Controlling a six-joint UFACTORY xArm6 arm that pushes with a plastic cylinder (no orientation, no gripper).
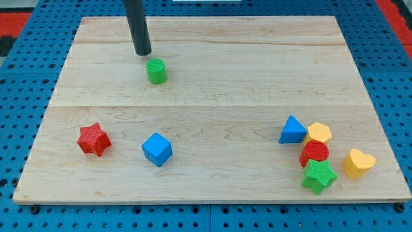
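Observation:
My tip [143, 53] rests on the wooden board near the view's top left, at the end of the dark rod. The green cylinder [156, 71] stands just below and to the right of it, a small gap apart. Further down the view's left lie a red star [93, 139] and a blue cube [157, 149]. At the view's lower right sits a cluster: a blue triangular block [293, 130], a yellow hexagon [318, 133], a red cylinder [315, 153], a green star [319, 176] and a yellow heart [358, 162].
The wooden board [212, 84] lies on a blue pegboard [26, 77] that surrounds it on all sides. The yellow heart is close to the board's right edge.

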